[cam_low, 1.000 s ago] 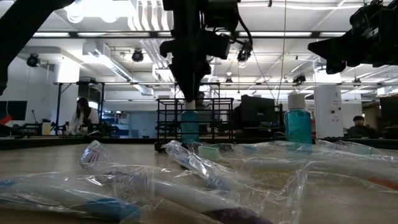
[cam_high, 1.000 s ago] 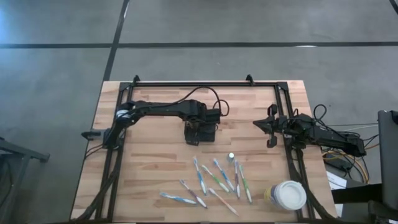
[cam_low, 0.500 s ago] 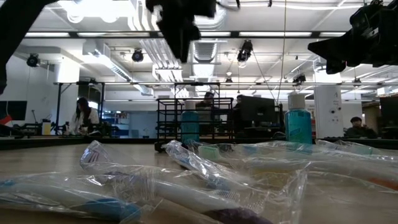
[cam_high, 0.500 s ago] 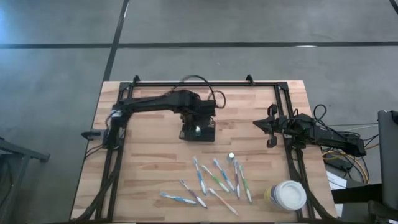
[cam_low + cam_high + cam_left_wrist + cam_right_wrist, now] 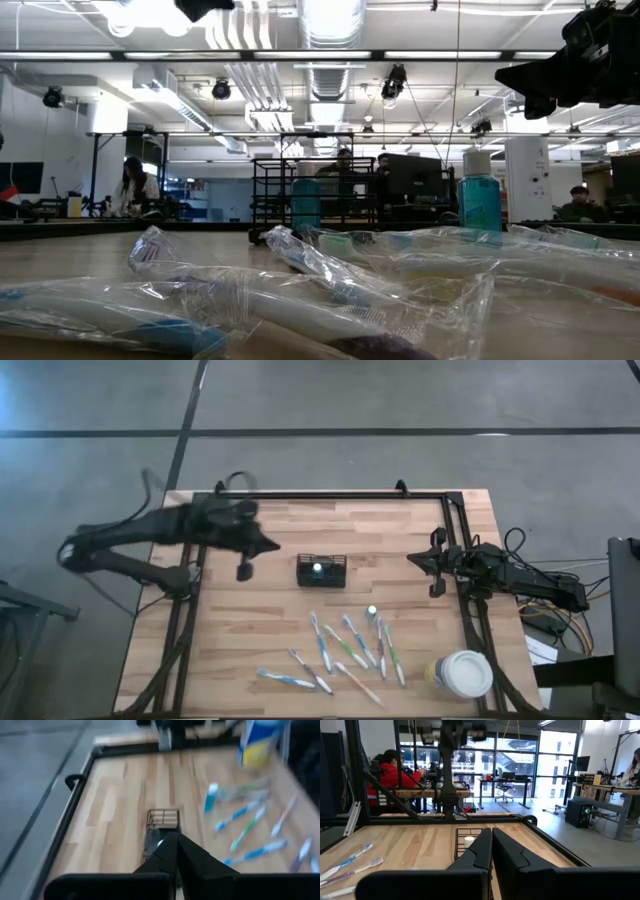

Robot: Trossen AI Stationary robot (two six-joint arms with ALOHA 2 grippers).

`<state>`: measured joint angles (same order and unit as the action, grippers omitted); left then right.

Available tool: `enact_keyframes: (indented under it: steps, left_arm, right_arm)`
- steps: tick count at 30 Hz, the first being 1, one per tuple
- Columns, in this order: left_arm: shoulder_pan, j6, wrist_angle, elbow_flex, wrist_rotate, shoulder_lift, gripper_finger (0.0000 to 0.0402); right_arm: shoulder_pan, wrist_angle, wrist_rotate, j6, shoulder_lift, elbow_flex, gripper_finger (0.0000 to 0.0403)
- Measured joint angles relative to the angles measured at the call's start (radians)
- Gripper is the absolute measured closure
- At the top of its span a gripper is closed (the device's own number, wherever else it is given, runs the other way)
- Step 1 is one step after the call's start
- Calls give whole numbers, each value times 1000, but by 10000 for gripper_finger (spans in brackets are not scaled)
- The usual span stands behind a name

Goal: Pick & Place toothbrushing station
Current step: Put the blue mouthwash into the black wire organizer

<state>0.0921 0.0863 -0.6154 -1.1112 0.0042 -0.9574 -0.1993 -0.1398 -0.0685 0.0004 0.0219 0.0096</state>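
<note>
The toothbrushing station (image 5: 321, 570), a small black wire caddy, stands on its base on the wooden table at mid-table, with a white-capped blue bottle (image 5: 306, 203) upright in it. My left gripper (image 5: 268, 545) hangs shut and empty above the table, left of the caddy, pointing toward it; the left wrist view shows its shut fingertips (image 5: 175, 845) before the caddy (image 5: 162, 818). My right gripper (image 5: 425, 560) waits shut at the table's right side, its fingers (image 5: 490, 842) aimed at the caddy (image 5: 468, 841).
Several wrapped toothbrushes (image 5: 345, 650) lie spread out near the front edge, right of centre. A small blue bottle (image 5: 371, 612) stands just behind them. A round white-lidded tub (image 5: 462, 673) sits at the front right corner. A black frame (image 5: 330, 494) runs along the table's edges.
My left gripper has risen from directly above the caddy and swung fast toward the table's left edge. The caddy and the bottle inside it have stayed in place.
</note>
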Motion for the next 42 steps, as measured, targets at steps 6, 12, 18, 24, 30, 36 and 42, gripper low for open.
enact_keyframes:
  steps: [6,12,18,24,30,36,42]
  left_arm:
    - [0,-85,289,469,6,370,398]
    - [-5,-94,506,744,6,568,399]
    - [-4,-80,658,950,11,724,400]
    - [-5,-97,647,1049,14,846,400]
    - [-5,-87,639,1102,14,904,399]
    - [-5,-88,626,1102,15,905,395]
    - [-5,-136,621,1102,6,886,394]
  right_arm:
    - [0,-13,1,0,0,0,394]
    - [0,-57,23,-4,1,0,394]
    - [0,-61,23,-4,2,1,394]
    - [0,-57,23,-19,2,1,394]
    - [0,-43,23,-20,2,1,394]
    - [0,-52,18,23,2,0,394]
    - [0,-161,16,40,3,0,394]
